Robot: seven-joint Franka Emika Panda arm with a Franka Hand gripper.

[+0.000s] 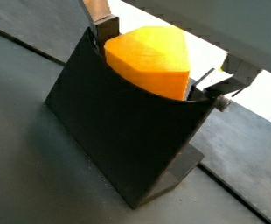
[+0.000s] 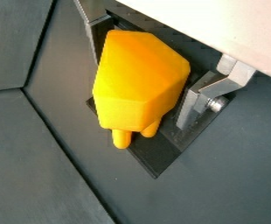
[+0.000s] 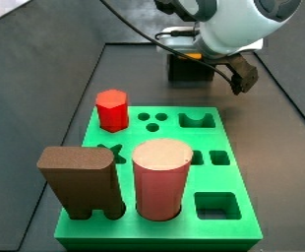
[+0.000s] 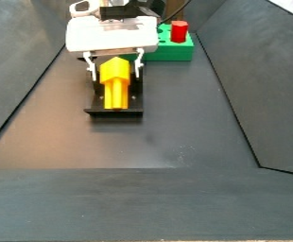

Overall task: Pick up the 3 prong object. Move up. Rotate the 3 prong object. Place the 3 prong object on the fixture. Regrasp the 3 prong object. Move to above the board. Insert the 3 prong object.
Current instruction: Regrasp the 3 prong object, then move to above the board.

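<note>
The yellow-orange 3 prong object (image 1: 156, 57) (image 2: 135, 79) (image 4: 115, 80) lies in the notch of the dark fixture (image 1: 114, 122) (image 2: 149, 153) (image 4: 115, 106), its prongs (image 2: 126, 137) pointing away from the gripper. My gripper (image 1: 159, 61) (image 2: 144, 66) (image 4: 113, 64) is tilted over it with a silver finger (image 2: 202, 96) on each side. Narrow gaps show between the fingers and the piece, so the gripper is open. In a side view the gripper (image 3: 227, 74) hides the piece above the fixture (image 3: 184, 69). The green board (image 3: 182, 197) (image 4: 175, 49) lies apart from the fixture.
A red hexagonal peg (image 3: 112, 110) (image 4: 180, 30), a brown block (image 3: 77, 177) and a pink cylinder (image 3: 162, 177) stand in the board. Three small round holes (image 3: 152, 121) lie beside the red peg. Dark sloping walls (image 4: 23, 85) enclose the floor.
</note>
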